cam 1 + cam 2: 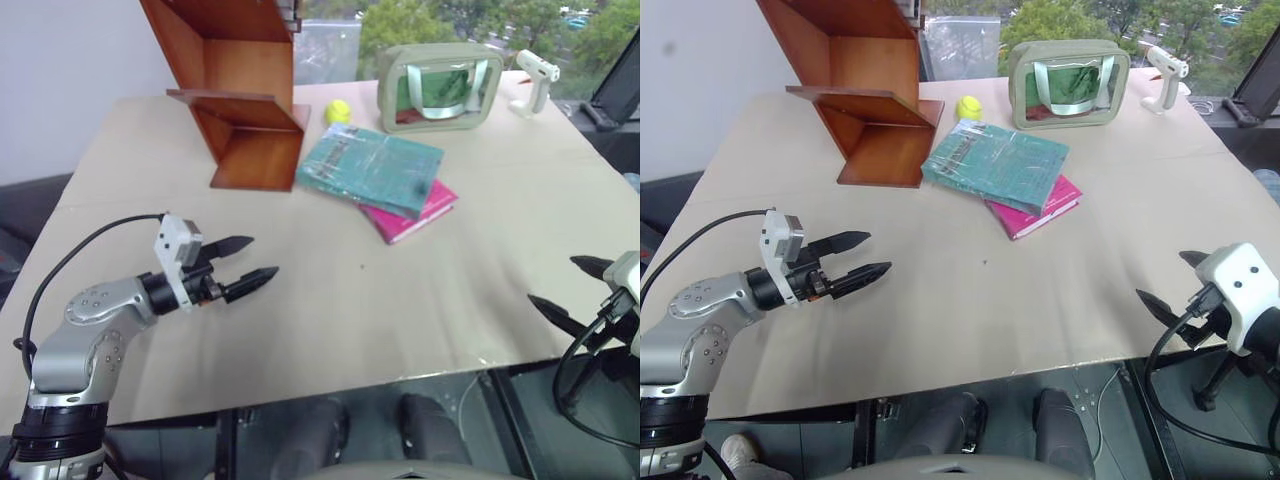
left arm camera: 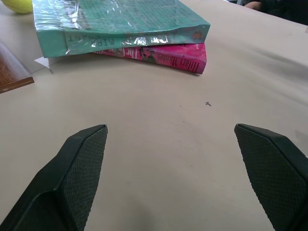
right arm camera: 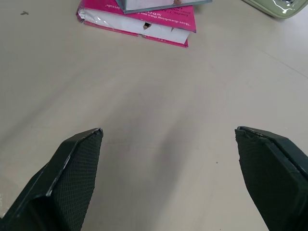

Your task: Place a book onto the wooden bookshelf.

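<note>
The thick teal-green book (image 1: 372, 168) with a glossy, faintly patterned wrapper lies flat at the upper centre of the frame, stacked askew on a smaller bright pink book (image 1: 417, 213) whose white page edges and one corner project from beneath it. Both rest on the matte beige table (image 1: 400, 300), a smooth surface with faint seam lines. Just to the book's left, at the upper left of the frame, stands the reddish-brown polished wooden bookshelf (image 1: 240, 95), built of flat angled boards; the book sits apart from it. Behind the book lie a small round yellow-green ball (image 1: 338, 111) and a green-framed clear pouch (image 1: 440, 88) with rounded corners. A white pistol-shaped plastic tool (image 1: 536, 76) stands at the upper right. The left hand (image 1: 243, 264), at the lower left, hovers over bare table with its two black textured fingers spread wide, holding nothing. The right hand (image 1: 570, 285), at the lower right edge, is likewise spread wide and empty.
</note>
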